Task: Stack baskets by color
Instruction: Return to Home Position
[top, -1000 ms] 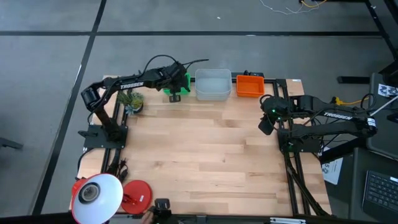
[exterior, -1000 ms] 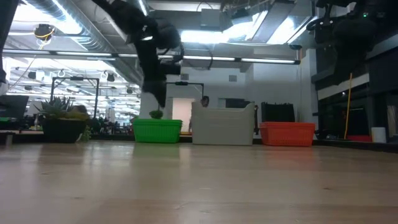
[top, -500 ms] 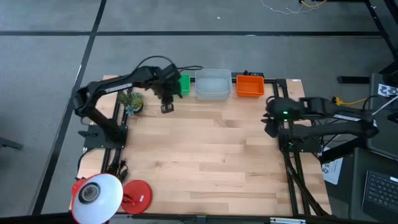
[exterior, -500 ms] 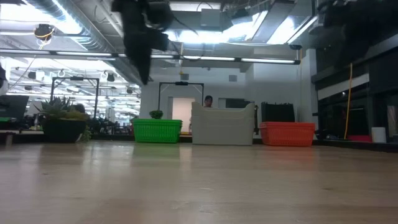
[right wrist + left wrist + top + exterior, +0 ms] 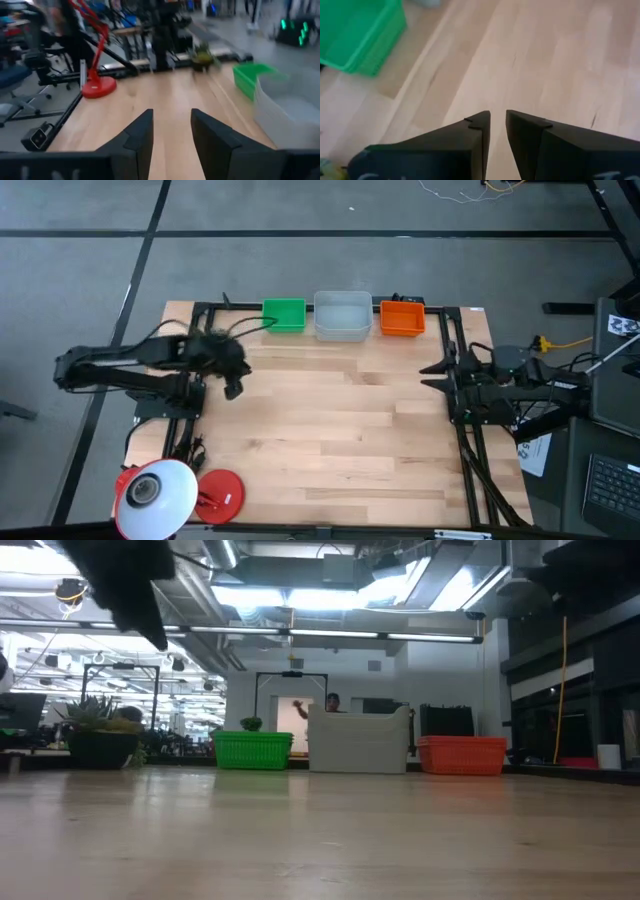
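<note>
From where I sit the sorting looks finished. Only three piles show, one per colour, in a row along the far edge of the bench: green stack, then grey stack just beside it, then orange stack. No loose basket lies anywhere else, so all that seems left is parking the arms.

The left pincer is empty, its fingers almost together with only a sliver between. The right pincer is empty with its fingers apart.

A second ago my left arm reached over the green stack. Now it has swung back to the bench's left edge, well apart from the baskets. The right arm has folded further back at the right edge. The stacks have not shifted.
</note>
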### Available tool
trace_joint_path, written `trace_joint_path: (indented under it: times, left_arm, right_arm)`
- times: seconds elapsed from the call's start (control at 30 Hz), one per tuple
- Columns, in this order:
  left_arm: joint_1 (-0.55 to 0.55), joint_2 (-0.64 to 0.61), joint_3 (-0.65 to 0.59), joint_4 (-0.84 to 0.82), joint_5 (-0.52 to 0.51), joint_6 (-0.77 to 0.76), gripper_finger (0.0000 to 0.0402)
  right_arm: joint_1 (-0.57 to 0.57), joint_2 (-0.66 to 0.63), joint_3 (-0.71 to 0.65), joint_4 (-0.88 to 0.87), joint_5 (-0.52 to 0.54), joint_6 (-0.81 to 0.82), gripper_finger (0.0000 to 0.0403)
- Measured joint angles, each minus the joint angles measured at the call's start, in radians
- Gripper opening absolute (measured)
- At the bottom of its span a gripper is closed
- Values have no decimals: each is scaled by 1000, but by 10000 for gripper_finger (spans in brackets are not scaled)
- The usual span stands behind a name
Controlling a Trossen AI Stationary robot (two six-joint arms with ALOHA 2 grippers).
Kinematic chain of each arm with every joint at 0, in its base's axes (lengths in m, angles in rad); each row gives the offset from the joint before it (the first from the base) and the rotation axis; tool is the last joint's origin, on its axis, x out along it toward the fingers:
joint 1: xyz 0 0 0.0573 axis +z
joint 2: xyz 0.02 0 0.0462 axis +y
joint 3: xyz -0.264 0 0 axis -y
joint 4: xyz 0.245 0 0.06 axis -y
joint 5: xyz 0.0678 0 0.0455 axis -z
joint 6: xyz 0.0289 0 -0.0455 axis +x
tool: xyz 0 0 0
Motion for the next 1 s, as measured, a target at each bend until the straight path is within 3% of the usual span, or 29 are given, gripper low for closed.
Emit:
trace_joint_path:
  times: [0.27,0.4,0.57,0.83,1.0]
  left_arm:
    - [-227,-358,-209,249,-205,-89,53]
    - [-306,-454,-292,347,-296,-72,53]
    - [-361,-496,-398,449,-367,-56,53]
    - [-410,-497,-524,616,-369,-54,53]
    - [-418,-497,-582,692,-377,-55,53]
  right_arm:
    - [0,-179,-214,232,-20,-81,131]
    - [0,-164,-282,306,-27,-77,131]
    - [0,-177,-372,455,-29,-83,131]
    - [0,-177,-491,637,-45,-81,131]
    - [0,-175,-501,652,-4,-104,131]
